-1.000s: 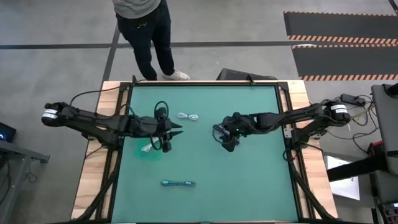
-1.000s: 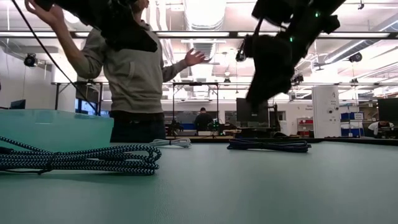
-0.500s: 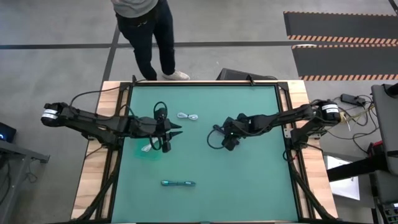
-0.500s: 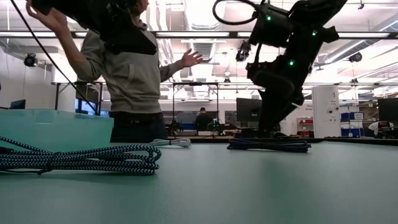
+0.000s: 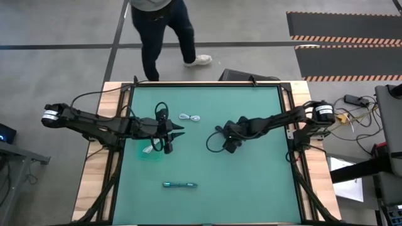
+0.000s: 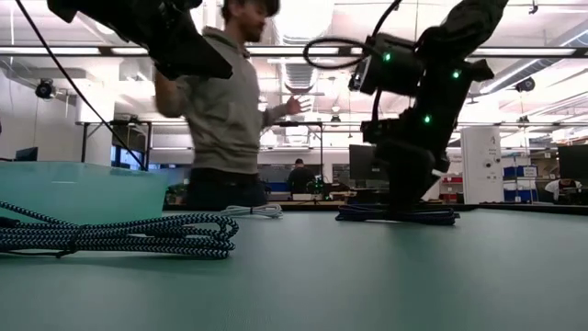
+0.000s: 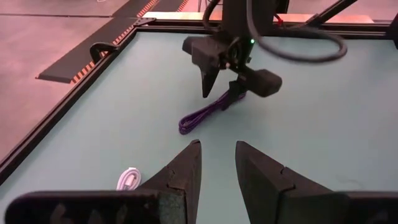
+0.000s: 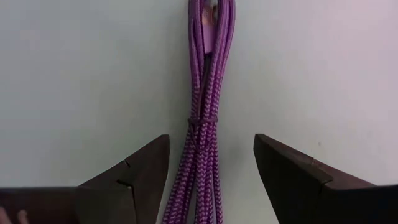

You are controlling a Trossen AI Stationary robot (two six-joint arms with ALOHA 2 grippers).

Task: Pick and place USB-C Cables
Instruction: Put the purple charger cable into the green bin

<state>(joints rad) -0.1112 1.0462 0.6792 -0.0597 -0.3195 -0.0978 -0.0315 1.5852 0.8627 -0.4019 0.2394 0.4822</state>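
A purple braided cable bundle (image 8: 208, 93) lies flat on the green mat, tied at its middle; it also shows in the left wrist view (image 7: 202, 115) and the low view (image 6: 395, 216). My right gripper (image 8: 211, 139) (image 5: 229, 143) is low over it and open, one finger on either side, along the bundle. A white bundle (image 5: 190, 117) lies toward the far edge. A teal-blue bundle (image 5: 179, 185) (image 6: 119, 234) lies toward the near edge. Another white bundle (image 5: 149, 149) lies in the teal tub. My left gripper (image 5: 171, 135) (image 7: 216, 163) hovers open beside the tub.
The clear teal tub (image 5: 143, 154) (image 6: 83, 188) sits on the left half of the mat, under my left arm. A person (image 5: 160, 25) walks beyond the table's far edge. Bare mat spreads across the near and right parts.
My right gripper has come down from well above the mat to the purple bundle, shifting slightly toward the table's right. The person behind the far edge has stepped sideways. My left arm has kept still.
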